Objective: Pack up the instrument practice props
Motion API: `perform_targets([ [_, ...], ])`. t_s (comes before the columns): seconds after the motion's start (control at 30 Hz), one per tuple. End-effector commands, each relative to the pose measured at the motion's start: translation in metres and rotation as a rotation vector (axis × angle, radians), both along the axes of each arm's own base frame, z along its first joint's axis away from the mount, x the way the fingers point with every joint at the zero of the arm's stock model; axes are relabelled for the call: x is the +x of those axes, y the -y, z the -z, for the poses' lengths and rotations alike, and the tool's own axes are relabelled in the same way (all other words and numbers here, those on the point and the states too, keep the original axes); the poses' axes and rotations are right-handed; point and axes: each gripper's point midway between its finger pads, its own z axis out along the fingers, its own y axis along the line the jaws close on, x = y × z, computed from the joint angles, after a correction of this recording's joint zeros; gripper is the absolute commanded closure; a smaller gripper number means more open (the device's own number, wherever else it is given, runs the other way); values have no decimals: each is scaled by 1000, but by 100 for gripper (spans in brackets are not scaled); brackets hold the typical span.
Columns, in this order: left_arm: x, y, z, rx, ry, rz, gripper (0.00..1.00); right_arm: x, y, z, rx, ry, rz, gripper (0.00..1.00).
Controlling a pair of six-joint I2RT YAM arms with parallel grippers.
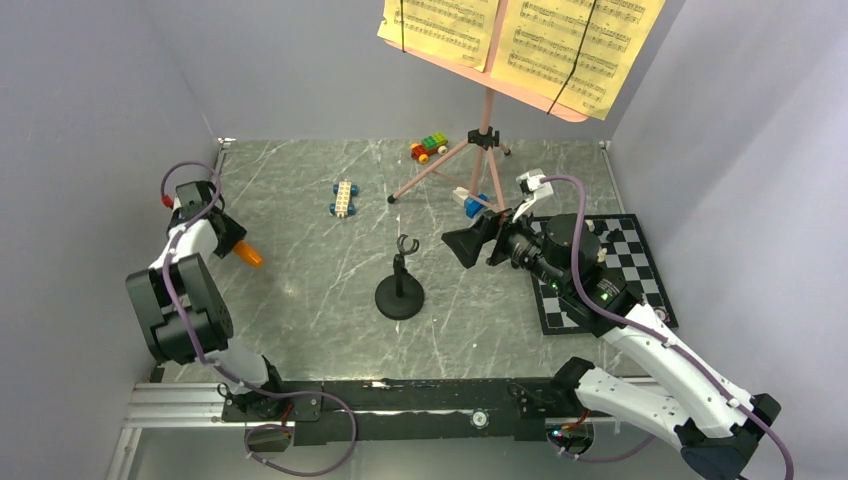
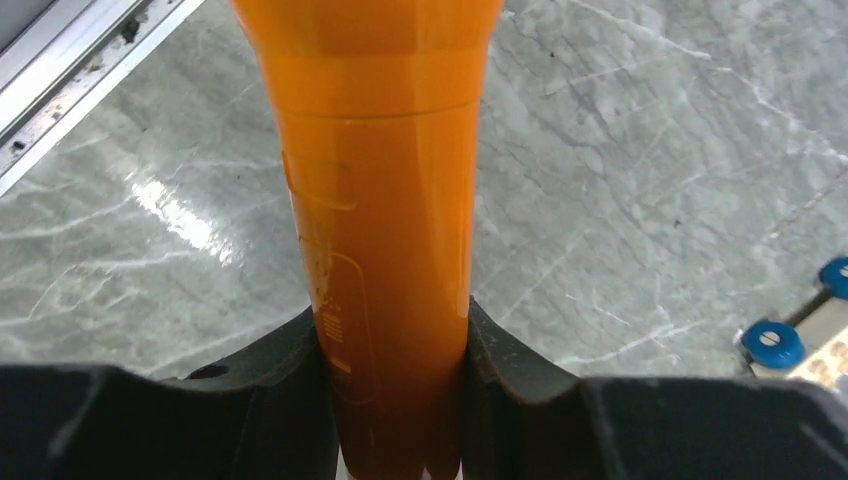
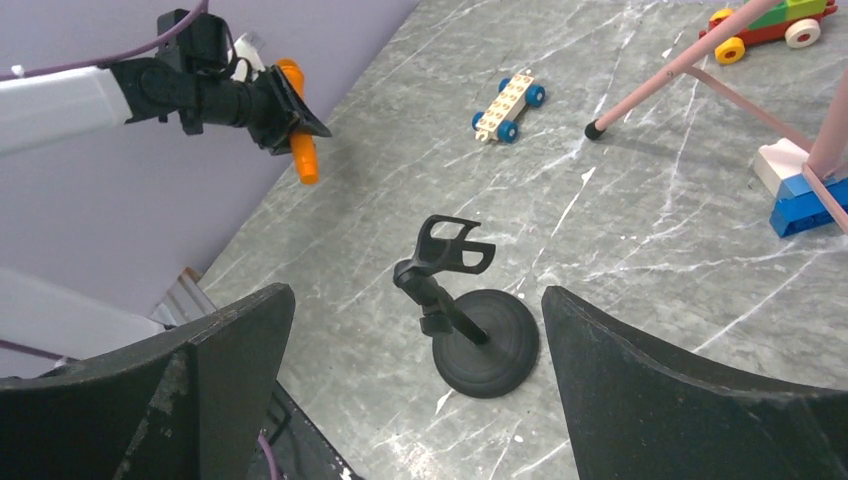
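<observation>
The left claw (image 1: 233, 243) grips the orange toy microphone (image 2: 380, 200), held above the worktop (image 1: 300, 310) left of the black mic stand (image 1: 399, 294). The right claw (image 1: 463, 246) is spread wide just right of that stand. Beyond the stand, the printing on the yellow sheet-music pages (image 1: 520, 40) is too small to read.

Mic stand (image 1: 399, 290) centre; music stand (image 1: 483, 138) behind it; chessboard (image 1: 640, 250) right; microphone (image 1: 246, 254) far left.
</observation>
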Motion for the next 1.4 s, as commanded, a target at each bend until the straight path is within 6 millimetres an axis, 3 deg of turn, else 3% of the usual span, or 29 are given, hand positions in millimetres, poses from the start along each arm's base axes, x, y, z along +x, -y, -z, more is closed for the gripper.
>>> perform_targets([
  [0.0, 16, -7, 6, 26, -38, 72, 95, -1, 5, -2, -14, 12, 16, 0],
  [0.17, 22, -14, 28, 23, -94, 89, 87, -1, 7, -1, -31, 6, 18, 0],
  [0.43, 19, -7, 56, -37, -147, 97, 69, 8, 0, 4, -65, -5, 14, 0],
  [0.57, 15, -5, 64, -47, -169, 103, 68, 12, 2, 6, -69, -3, 37, 0],
  [0.8, 16, -7, 58, -34, -198, 122, 52, 12, 6, 7, -80, 2, 54, 0],
  [1.13, 17, -4, 54, -24, -201, 133, 42, 9, 13, 6, -82, 10, 70, 0],
  [1.27, 26, -1, 29, -13, -136, 140, 38, 9, 11, 8, -83, 2, 63, 0],
  [1.37, 34, 1, -7, -9, -45, 132, 36, 9, 10, 9, -82, -5, 57, 0],
])
